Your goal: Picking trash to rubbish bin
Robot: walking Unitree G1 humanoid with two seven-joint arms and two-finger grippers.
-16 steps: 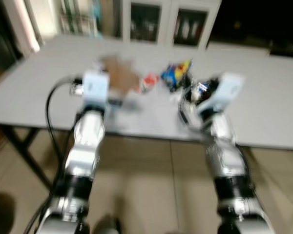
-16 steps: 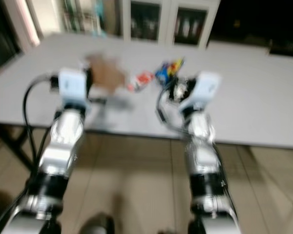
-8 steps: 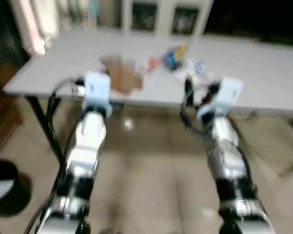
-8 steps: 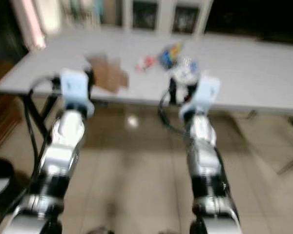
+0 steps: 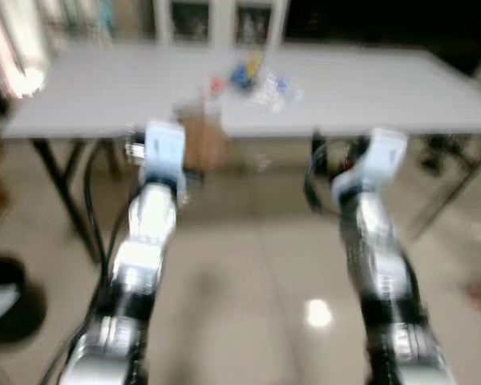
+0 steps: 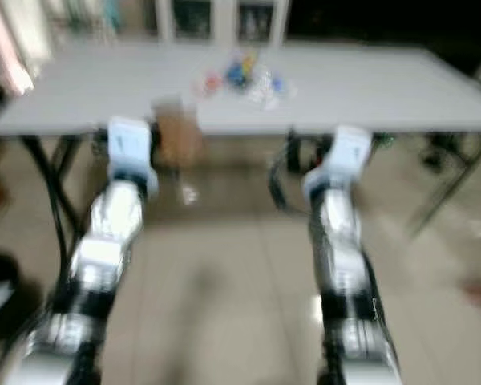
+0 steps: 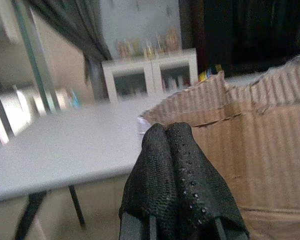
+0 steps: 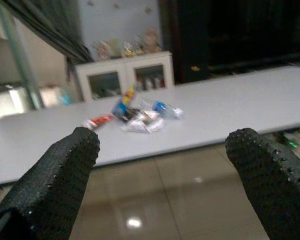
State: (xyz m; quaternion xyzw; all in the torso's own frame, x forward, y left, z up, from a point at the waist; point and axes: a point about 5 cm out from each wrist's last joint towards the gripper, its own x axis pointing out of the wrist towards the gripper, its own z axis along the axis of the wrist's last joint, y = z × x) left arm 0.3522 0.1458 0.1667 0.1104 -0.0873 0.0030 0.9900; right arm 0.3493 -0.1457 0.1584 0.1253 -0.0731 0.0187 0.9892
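Note:
A torn piece of brown cardboard (image 7: 270, 150) hangs off the table in front of its near edge, and my left gripper (image 7: 167, 131) is shut on it. In the eye views the cardboard (image 5: 200, 138) shows just beyond my left wrist. Several small wrappers (image 5: 252, 79) lie in a loose heap on the grey table (image 5: 369, 96), with a red wrapper (image 8: 97, 120) beside them. My right gripper (image 8: 165, 140) is held open over the floor, short of the table, with nothing between its fingers. The eye views are blurred.
A dark round object (image 5: 4, 297) stands on the floor at my far left. Black table legs (image 5: 60, 184) slant down at the left. A white glass-door cabinet (image 8: 125, 75) stands behind the table. Shiny tiled floor (image 5: 248, 273) lies between me and the table.
The camera has backed away from the table, which now sits farther off. The cardboard has left the tabletop and hangs in my left gripper in front of the table edge.

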